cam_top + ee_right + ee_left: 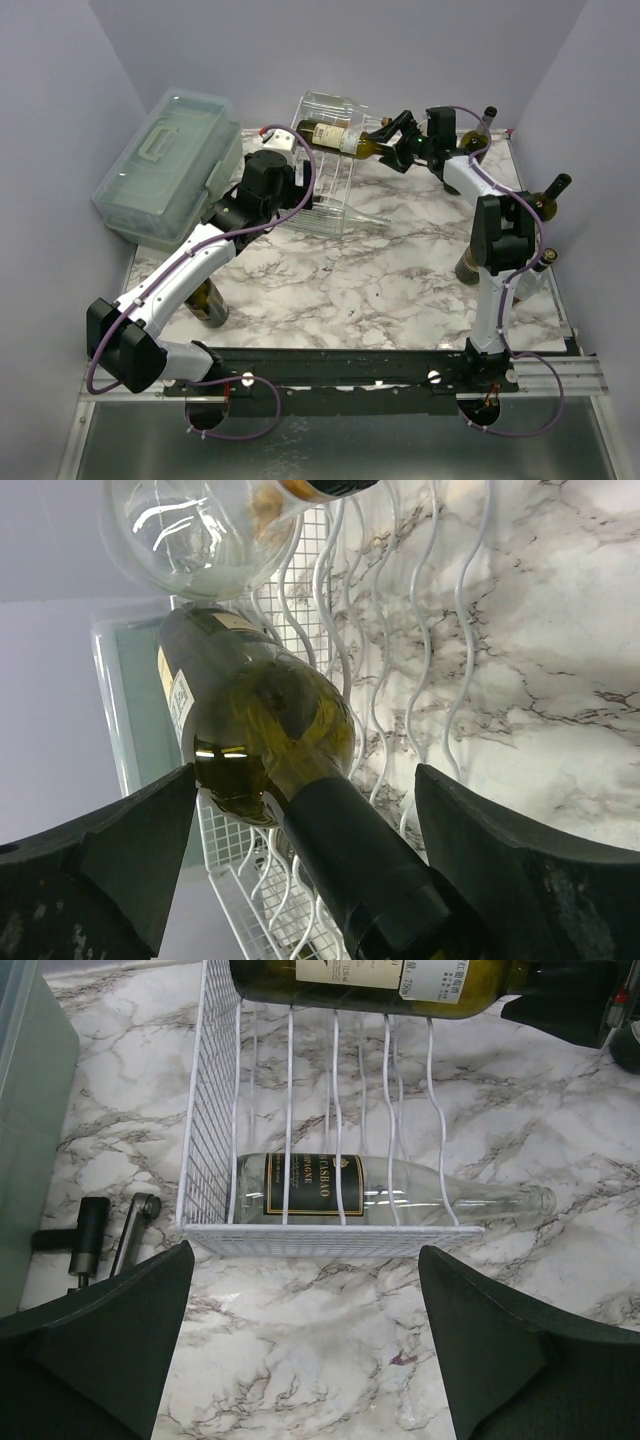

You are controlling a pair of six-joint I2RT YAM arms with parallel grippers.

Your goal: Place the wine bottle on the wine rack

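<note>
The wine bottle [335,134], dark green with a pale label, lies on its side across the upper tier of the wine rack [340,205], its neck pointing toward the right arm. The right fingers [110,870] stand spread wide on either side of that neck, gripping nothing. The left fingers [110,1340] are also wide apart and empty, high over the marble bench [400,290] just before the rack's front edge, where a clear bottle [400,1195] lies beneath the white wires.

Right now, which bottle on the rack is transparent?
The clear bottle on the bottom tier of the wine rack; the wine bottle above is dark green.
</note>
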